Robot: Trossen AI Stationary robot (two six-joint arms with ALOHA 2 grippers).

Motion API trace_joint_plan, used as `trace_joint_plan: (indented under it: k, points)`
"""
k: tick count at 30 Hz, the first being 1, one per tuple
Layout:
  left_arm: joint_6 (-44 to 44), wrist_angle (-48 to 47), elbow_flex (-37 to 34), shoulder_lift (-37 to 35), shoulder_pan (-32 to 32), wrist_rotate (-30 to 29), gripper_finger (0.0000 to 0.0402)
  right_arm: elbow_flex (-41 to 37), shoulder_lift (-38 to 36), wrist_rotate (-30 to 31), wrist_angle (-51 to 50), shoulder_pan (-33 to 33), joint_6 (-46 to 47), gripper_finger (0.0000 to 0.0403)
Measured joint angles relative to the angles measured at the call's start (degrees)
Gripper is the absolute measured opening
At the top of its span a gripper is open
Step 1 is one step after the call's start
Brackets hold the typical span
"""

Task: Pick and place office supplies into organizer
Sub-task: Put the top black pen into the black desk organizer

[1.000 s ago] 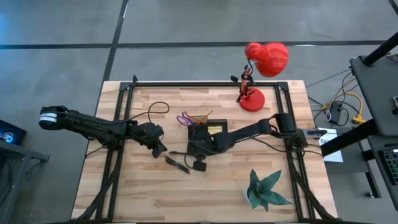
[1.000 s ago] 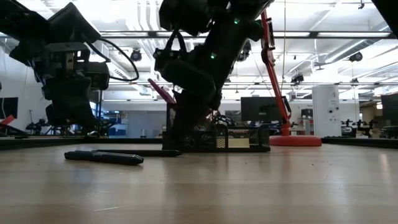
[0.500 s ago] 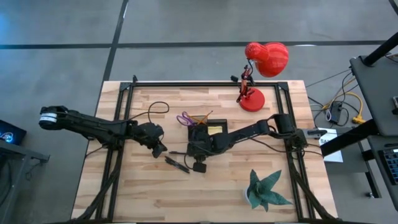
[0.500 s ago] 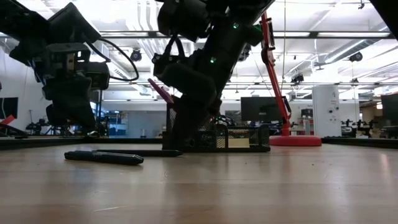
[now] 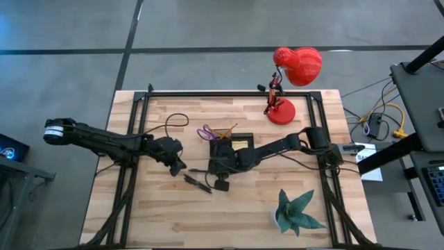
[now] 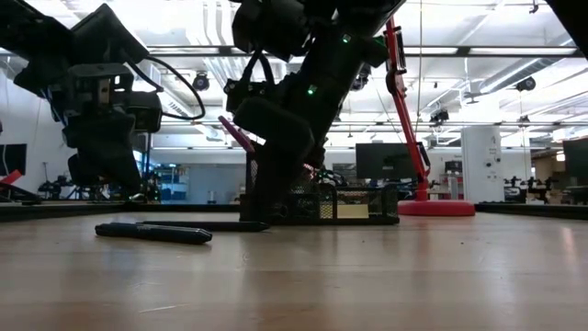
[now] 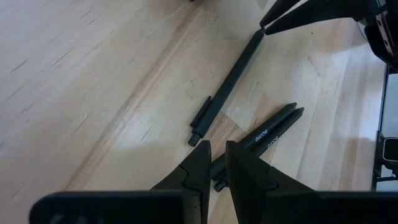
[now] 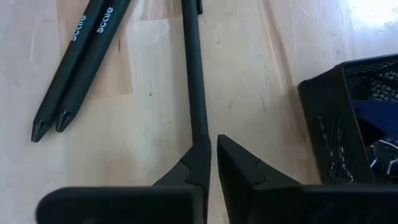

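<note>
The black mesh organizer (image 5: 223,148) stands mid-table and holds purple-handled scissors (image 5: 206,132), an orange pencil (image 5: 223,131) and a yellow sticky-note pad (image 5: 240,144). A single black pen (image 8: 193,74) lies flat on the wood just left of the organizer. Two more dark pens (image 7: 267,134) lie side by side nearer the front edge. My right gripper (image 8: 213,144) slants down beside the organizer's left end and is shut, its tips at the single pen's end. My left gripper (image 7: 216,148) hovers left of the pens, shut but for a narrow slit, with nothing between its fingers. My right gripper meets the single pen's near end (image 8: 199,134) with one fingertip (image 8: 198,155) only. The pen is not between the two fingers. The fingers slant down from the table's right side and lie along the pen. The pen rests flat on the table.
A red desk lamp (image 5: 282,111) stands at the far right. A green paper plant (image 5: 295,212) sits at the near right. A black cable loops (image 5: 175,121) at the far left. The organizer's wall (image 8: 336,124) is close beside my right fingers. Bare wood lies along the front edge.
</note>
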Motion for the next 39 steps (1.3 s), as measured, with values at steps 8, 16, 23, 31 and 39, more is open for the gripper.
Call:
trace_joint_plan:
  k: [8,16,23,31,39]
  points:
    - [0.02,0.00,0.00,0.00,0.00,-0.02,0.0034,-0.04,0.00,0.00,-0.29,0.02,-0.02,0.0078]
    - [0.01,0.00,0.00,0.00,0.01,-0.01,0.0034,-0.12,0.00,0.00,-0.27,0.02,-0.26,0.0106]
    - [0.00,0.00,0.00,0.00,0.01,-0.02,0.0034,-0.35,0.00,-0.02,-0.29,0.02,-0.24,0.0074]
    - [0.02,0.00,0.00,0.00,0.01,-0.02,0.0034,-0.35,0.00,-0.07,-0.29,0.02,-0.26,0.0035]
    - [0.02,0.00,0.00,0.00,0.00,-0.02,0.0034,-0.55,0.00,-0.50,-0.27,0.02,-0.26,0.0038]
